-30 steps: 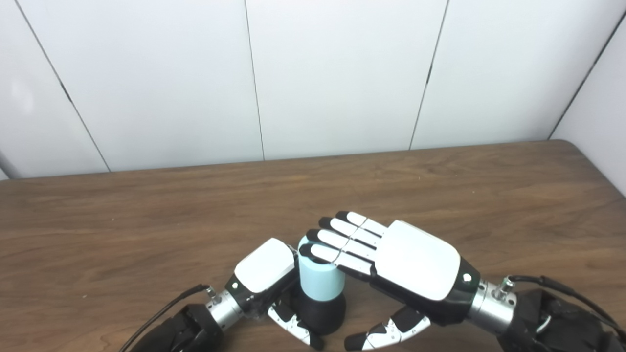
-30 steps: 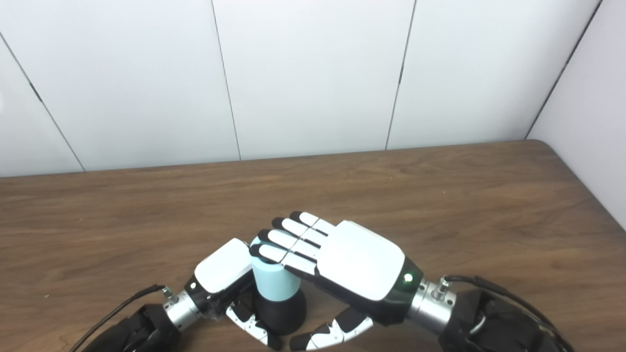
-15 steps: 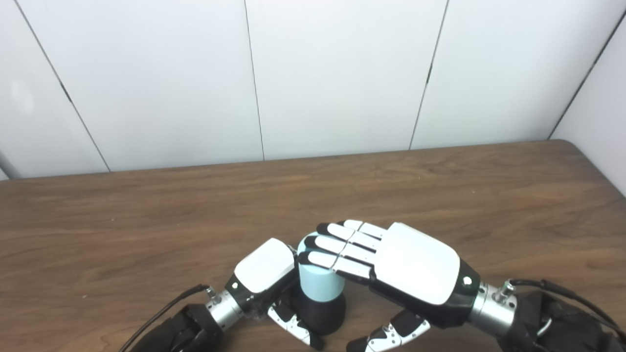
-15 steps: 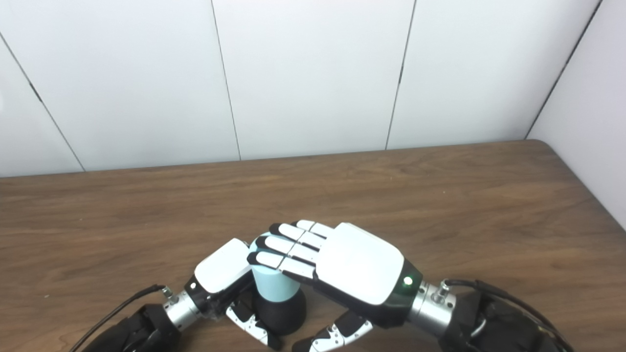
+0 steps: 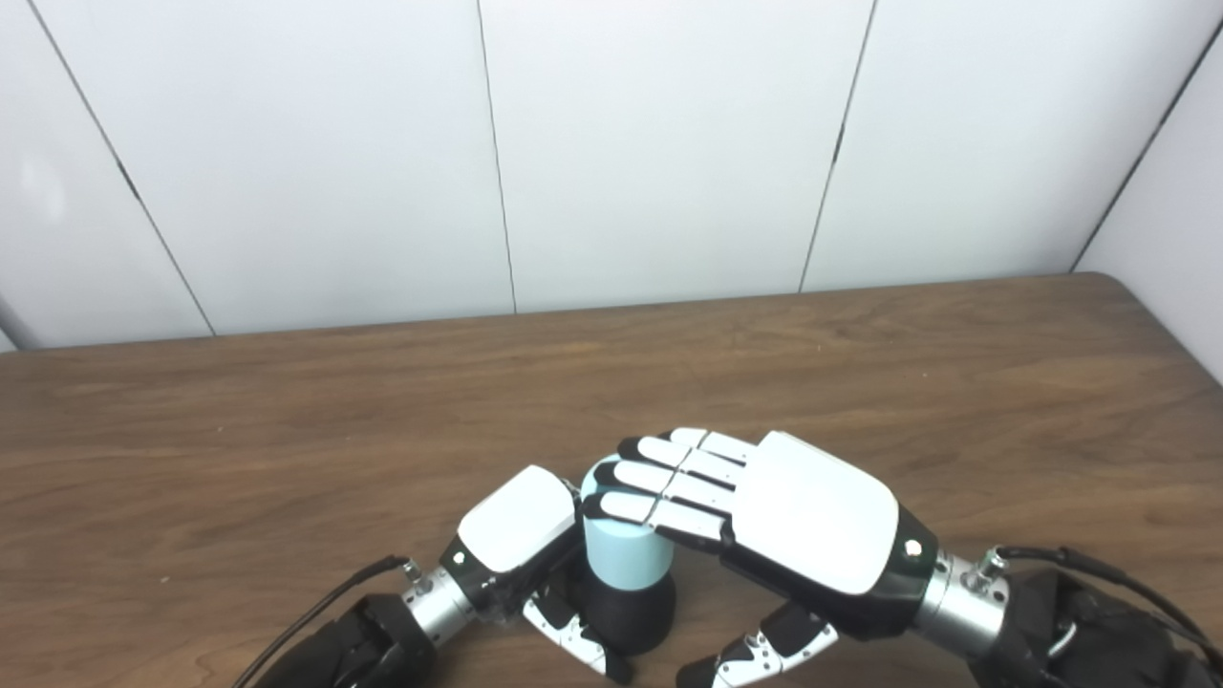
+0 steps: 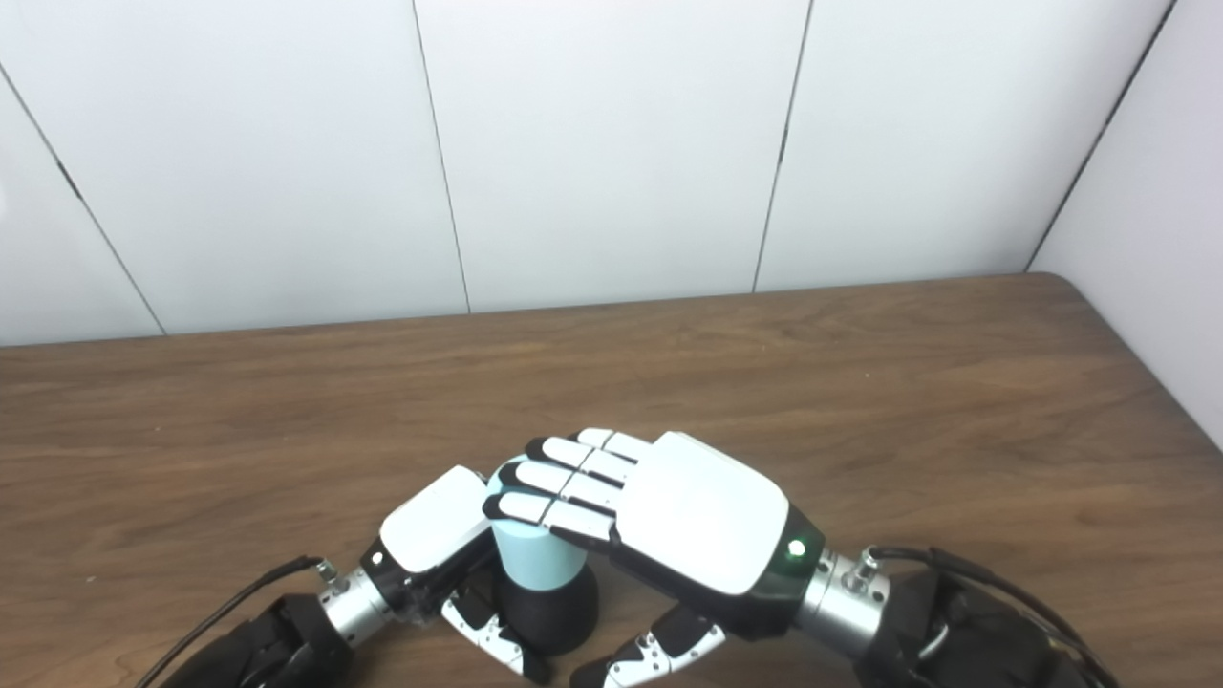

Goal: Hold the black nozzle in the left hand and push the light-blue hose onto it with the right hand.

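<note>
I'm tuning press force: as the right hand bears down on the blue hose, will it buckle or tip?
The hose looks like a short, wide cylinder, so it probably stays stiff. It stands upright on the nozzle, which the left hand grips, so tipping seems unlikely. The right hand lies flat across its top, which probably spreads the load.

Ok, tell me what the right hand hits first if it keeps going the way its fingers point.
Probably the left hand: the right hand has its fingers lying across the hose top, aimed that way. Depth is uncertain.
</note>
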Robot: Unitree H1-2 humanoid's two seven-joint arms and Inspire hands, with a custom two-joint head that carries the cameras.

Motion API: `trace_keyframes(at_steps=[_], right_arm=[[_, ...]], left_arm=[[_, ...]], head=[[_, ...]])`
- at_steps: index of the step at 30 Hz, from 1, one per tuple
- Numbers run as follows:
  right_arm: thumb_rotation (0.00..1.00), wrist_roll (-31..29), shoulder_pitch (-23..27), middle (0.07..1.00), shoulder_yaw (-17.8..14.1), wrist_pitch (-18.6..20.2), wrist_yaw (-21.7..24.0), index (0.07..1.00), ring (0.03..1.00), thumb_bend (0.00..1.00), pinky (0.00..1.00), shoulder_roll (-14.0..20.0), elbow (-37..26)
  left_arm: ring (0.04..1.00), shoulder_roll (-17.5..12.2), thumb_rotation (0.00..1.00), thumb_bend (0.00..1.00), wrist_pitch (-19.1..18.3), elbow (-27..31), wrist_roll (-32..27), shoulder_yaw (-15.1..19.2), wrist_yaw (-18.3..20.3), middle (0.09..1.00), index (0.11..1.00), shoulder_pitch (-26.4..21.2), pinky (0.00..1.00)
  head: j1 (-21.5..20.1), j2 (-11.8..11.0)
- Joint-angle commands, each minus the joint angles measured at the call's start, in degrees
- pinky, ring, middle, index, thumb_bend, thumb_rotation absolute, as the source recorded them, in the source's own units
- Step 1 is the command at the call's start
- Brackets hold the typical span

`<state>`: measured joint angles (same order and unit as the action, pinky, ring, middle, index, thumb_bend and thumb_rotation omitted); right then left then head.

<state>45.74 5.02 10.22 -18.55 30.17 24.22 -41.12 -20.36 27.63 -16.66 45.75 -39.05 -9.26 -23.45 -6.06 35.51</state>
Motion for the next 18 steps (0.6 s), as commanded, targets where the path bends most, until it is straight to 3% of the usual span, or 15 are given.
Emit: trace_keyframes(at_steps=[1,18], right_arm=[[0.6,0.41,-0.75,0.901,0.59,-0.54,1.15,0.854,0.893,0.52,0.82,0.87,0.36],[0.65,3.4,-1.93,0.948,1.98,-1.46,-0.47,0.907,0.95,0.52,0.86,1.36,2.33]], left_arm=[[0.15,-0.43,0.04,0.52,-0.73,-1.86,1.08,-1.39,0.51,0.212,0.482,2.93,0.1],[0.148,-0.38,0.04,0.52,-0.73,-1.75,0.56,-0.92,1.69,0.212,0.482,3.07,0.09]], head=[[-0.01,0.05],[0.26,-0.09]])
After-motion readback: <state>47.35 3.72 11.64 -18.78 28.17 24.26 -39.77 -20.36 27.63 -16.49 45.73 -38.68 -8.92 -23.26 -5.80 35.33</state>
